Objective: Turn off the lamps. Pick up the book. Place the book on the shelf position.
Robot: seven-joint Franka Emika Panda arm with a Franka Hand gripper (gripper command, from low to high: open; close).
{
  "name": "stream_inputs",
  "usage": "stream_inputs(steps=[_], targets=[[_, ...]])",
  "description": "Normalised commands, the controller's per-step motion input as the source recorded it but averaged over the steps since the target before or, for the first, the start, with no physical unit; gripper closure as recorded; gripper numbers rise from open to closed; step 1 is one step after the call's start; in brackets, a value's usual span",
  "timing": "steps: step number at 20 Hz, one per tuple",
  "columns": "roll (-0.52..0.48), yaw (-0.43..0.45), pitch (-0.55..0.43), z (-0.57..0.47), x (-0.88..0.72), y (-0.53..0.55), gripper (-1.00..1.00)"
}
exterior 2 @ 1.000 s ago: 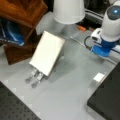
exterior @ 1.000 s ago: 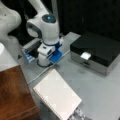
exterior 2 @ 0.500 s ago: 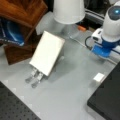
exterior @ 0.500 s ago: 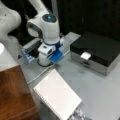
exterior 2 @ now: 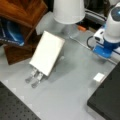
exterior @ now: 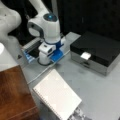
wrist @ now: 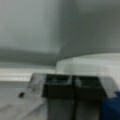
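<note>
My arm has shifted slightly since the earlier frames: I find my gripper [wrist: 73,92], fingers together on nothing, well apart from the large flat white rectangular book [exterior: 57,96], which lies propped toward a front view's bottom beside the reddish-brown wooden block [exterior: 13,93].

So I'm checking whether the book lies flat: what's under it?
The book leans tilted on a metal rack, whose feet poke out below its lower edge. The rest of the rack is covered by the book.
</note>
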Motion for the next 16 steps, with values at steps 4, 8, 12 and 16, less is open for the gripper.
stream_inputs(steps=[4, 8, 12, 16], targets=[[-0.019, -0.016, 0.03, 0.14, -0.27, -0.1, 1.0], [0.016, 0.003, 0.039, 0.33, -0.15, -0.11, 1.0], [0.041, 0.006, 0.041, 0.34, -0.02, -0.09, 1.0], [0.051, 0.017, 0.045, 0.29, 0.06, -0.07, 1.0]])
